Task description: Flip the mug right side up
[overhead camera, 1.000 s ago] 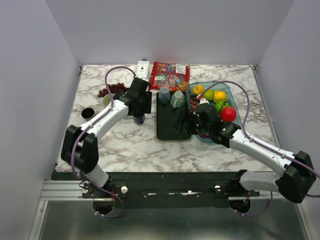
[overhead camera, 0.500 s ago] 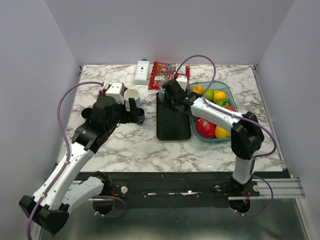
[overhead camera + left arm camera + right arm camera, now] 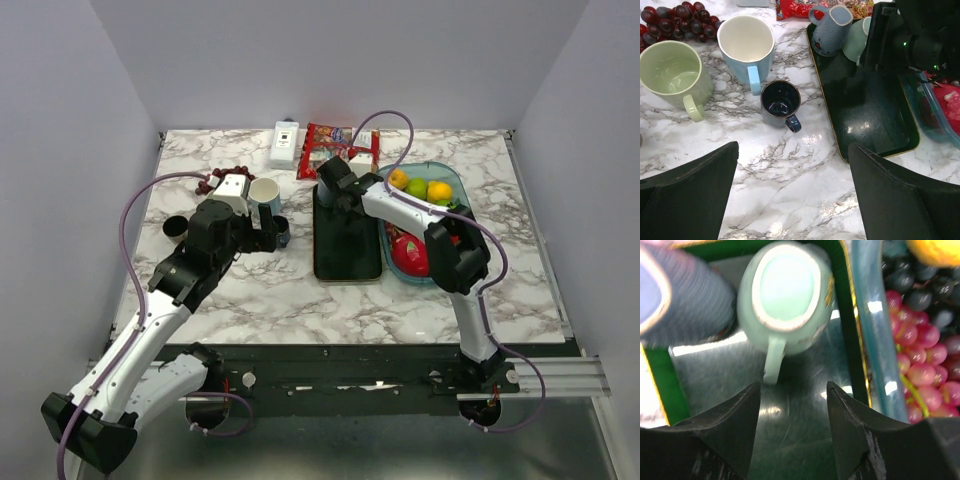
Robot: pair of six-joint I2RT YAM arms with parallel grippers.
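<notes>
Top external: right arm reaches to the far end of the black tray [image 3: 346,255]. The right pincer [image 3: 336,190] hangs over the spot where the task's mug sits, and the arm hides the mug here. The left pincer [image 3: 272,228] hovers over the tabletop [image 3: 260,290] beside 3 upright cups, apparently parked out of the way.

Left wrist: left pincer is spread, nothing between its fingers. This view alone shows the pale green mug [image 3: 856,40] from the side. It stands base-up on the tray, touching a blue-grey mug [image 3: 832,30] that is also inverted and tilted.

Right wrist: looks straight down on the pale green mug's base. Its handle [image 3: 771,360] points toward the right pincer, which is spread and clear of the mug. Judgement: lined up to take the handle. Teal bin [image 3: 872,330] sits just beside the tray, a collision risk.
</notes>
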